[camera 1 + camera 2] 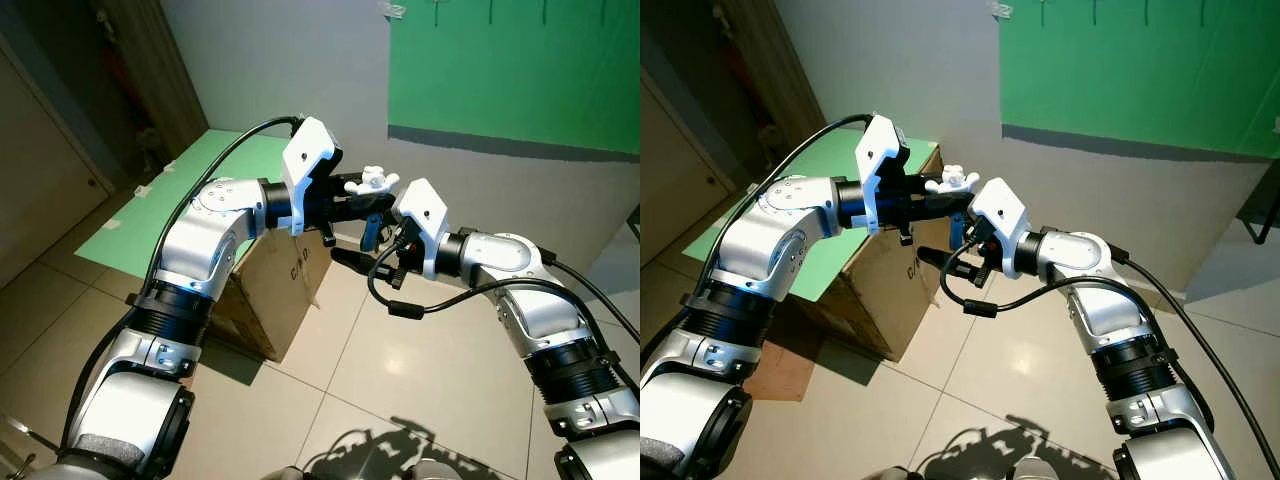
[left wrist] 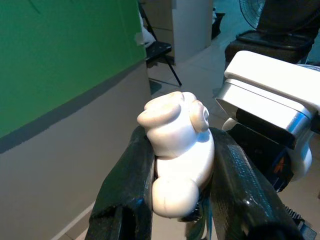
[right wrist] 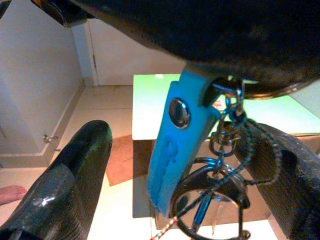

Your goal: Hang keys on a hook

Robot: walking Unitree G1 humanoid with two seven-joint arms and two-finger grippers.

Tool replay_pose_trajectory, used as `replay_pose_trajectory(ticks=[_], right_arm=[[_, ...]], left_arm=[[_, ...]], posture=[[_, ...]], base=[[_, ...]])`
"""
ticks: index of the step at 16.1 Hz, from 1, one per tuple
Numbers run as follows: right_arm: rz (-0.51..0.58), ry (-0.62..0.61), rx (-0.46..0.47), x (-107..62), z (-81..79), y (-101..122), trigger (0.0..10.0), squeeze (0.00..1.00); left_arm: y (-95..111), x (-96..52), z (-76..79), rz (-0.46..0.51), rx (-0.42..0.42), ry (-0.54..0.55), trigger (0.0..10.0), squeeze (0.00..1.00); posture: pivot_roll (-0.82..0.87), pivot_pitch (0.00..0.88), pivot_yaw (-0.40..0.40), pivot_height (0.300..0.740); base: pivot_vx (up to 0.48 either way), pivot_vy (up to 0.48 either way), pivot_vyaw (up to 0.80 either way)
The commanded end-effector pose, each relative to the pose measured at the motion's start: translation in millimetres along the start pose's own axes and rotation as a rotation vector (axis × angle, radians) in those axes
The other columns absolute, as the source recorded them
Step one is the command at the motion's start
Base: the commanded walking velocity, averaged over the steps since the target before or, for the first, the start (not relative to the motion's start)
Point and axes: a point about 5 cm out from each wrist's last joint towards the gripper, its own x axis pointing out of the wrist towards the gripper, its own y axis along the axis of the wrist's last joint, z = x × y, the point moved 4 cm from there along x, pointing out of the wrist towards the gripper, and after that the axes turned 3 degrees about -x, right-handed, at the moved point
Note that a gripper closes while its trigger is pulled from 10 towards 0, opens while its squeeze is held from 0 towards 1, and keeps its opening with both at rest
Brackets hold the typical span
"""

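Observation:
A white toy-shaped key fob (image 2: 175, 150) is pinched between the fingers of my left gripper (image 1: 366, 198), held up at chest height. Beneath the fob hang a blue strap (image 3: 175, 145) and metal key rings (image 3: 210, 197) with a thin cord. My right gripper (image 1: 364, 238) is open right under the left one. Its two black fingers (image 3: 75, 175) stand either side of the strap and rings without touching them. Small dark hooks (image 1: 494, 12) hang along the top of the green wall panel (image 1: 520, 70) ahead.
A cardboard box (image 1: 285, 290) stands on the tiled floor (image 1: 400, 380) below the grippers. A green tabletop (image 1: 165, 205) lies on top of it. A white wall corner (image 1: 300, 60) rises between the table and the green panel.

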Motion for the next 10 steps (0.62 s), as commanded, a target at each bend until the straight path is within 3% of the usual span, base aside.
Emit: replay_pose_trajectory(ticks=[1, 2, 3, 7, 8, 9, 10], right_arm=[[0.017, -0.009, -0.028, 3.0, 3.6, 8.7, 10.0, 0.00], [0.014, -0.011, -0.027, 3.0, 3.8, 8.3, 10.0, 0.00], [0.008, -0.013, -0.024, 3.1, 3.9, 7.5, 10.0, 1.00], [0.005, -0.041, -0.026, 4.4, 7.8, 7.5, 10.0, 1.00], [0.005, -0.065, -0.017, 5.1, 11.4, 8.1, 10.0, 0.17], [0.006, -0.075, -0.012, 5.4, 13.4, 8.3, 10.0, 0.00], [0.008, -0.076, -0.011, 5.5, 14.0, 8.4, 2.3, 0.00]], left_arm=[[5.0, 0.5, -2.8, -0.002, 0.020, 0.007, 0.0, 0.00], [5.1, 0.6, -3.0, -0.002, 0.020, 0.008, 0.0, 0.00], [4.9, 0.9, -3.0, -0.002, 0.018, 0.008, 0.0, 0.00], [4.4, 1.4, -3.4, -0.003, 0.016, 0.011, 0.0, 0.00], [4.4, 1.4, -3.3, -0.003, 0.017, 0.012, 0.0, 0.00], [4.4, 1.5, -3.3, -0.003, 0.017, 0.012, 0.0, 0.00], [4.4, 1.7, -3.4, -0.003, 0.016, 0.012, 0.0, 0.00]], posture=[[-0.28, 0.002, 0.161, 0.740], [-0.28, 0.003, 0.161, 0.740], [-0.28, 0.005, 0.161, 0.740], [-0.28, 0.004, 0.159, 0.740], [-0.28, 0.004, 0.159, 0.740], [-0.28, 0.004, 0.159, 0.740], [-0.28, 0.002, 0.159, 0.740]], base=[[0.000, 0.000, 0.00], [0.000, 0.000, 0.00], [0.000, 0.000, 0.00], [0.000, 0.000, 0.00], [0.000, 0.000, 0.00], [0.000, 0.000, 0.00], [0.000, 0.000, 0.00]])
